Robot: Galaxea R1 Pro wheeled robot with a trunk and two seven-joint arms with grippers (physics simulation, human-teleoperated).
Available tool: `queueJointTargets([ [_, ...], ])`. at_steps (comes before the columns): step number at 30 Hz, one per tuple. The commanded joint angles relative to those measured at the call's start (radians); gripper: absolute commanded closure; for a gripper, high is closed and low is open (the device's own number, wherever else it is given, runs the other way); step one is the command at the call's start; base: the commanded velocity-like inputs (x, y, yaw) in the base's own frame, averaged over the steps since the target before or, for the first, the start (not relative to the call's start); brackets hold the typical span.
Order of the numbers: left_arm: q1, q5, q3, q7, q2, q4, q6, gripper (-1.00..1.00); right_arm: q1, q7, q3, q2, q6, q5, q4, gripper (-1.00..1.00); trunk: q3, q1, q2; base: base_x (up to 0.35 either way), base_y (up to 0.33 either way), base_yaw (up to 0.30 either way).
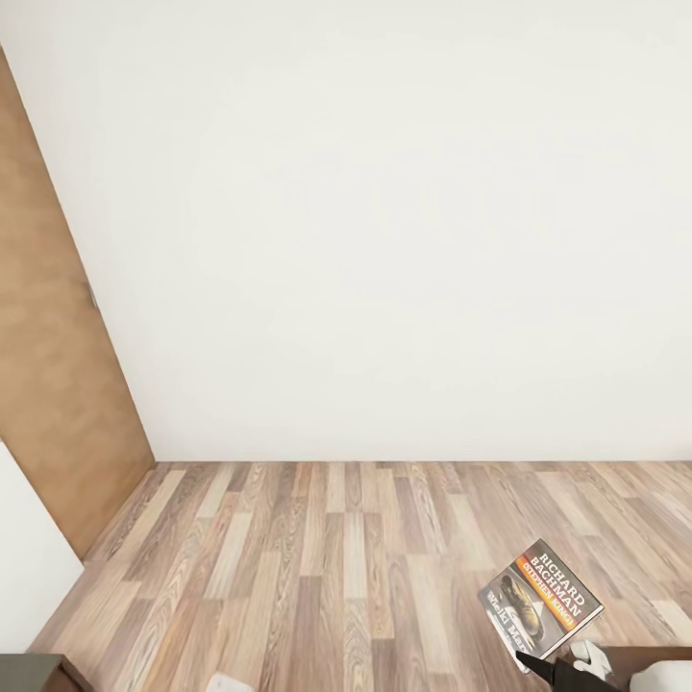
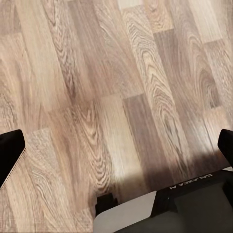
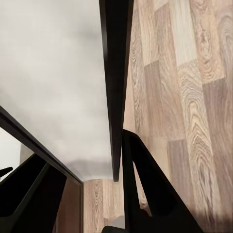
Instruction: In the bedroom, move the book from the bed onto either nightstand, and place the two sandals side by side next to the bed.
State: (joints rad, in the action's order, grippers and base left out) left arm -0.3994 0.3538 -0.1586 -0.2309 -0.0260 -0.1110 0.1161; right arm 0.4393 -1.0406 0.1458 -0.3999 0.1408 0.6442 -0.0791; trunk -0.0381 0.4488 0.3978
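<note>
In the head view, a plain white wall [image 1: 384, 221] fills most of the picture and meets a wood plank floor [image 1: 327, 567] lower down. A brown wooden door [image 1: 53, 384] stands at the left, angled toward the corner. At the lower right the book [image 1: 543, 601] is held up above the floor, its cover facing the camera with white lettering on an orange band and a picture below it. The right gripper [image 1: 548, 668] has it by the lower edge, dark fingers pinched on the cover, with white parts of the arm just beside. A dark brown corner of furniture [image 1: 34, 673] shows at the lower left edge.

In the left wrist view, the left gripper [image 2: 116, 145] hangs over bare floor planks [image 2: 107, 87], its two black fingertips [image 2: 9, 153] set far apart at opposite edges, with nothing between them. The grey and black body of the robot [image 2: 184, 204] lies beneath.

In the right wrist view, the book's thick pale page block, with dark covers on both sides, lies between the black fingers [image 3: 145, 194], which stand apart around it; floor planks lie to one side
</note>
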Motion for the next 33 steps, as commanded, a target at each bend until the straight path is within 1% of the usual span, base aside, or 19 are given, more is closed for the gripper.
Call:
queueJointTargets([
  [1,-0.001,0.010,-0.009,-0.004,0.000,0.001,0.004,-1.00,0.001,-0.002,0.003,0.000,0.010,0.012,-0.001,1.00,-0.002,0.001,0.002,0.332,0.000,0.000],
  [33,-0.001,0.010,-0.009,-0.004,0.000,0.001,0.004,-1.00,0.001,-0.002,0.003,0.000,0.010,0.012,0.000,1.00,-0.002,0.001,0.002,0.332,0.000,0.000],
])
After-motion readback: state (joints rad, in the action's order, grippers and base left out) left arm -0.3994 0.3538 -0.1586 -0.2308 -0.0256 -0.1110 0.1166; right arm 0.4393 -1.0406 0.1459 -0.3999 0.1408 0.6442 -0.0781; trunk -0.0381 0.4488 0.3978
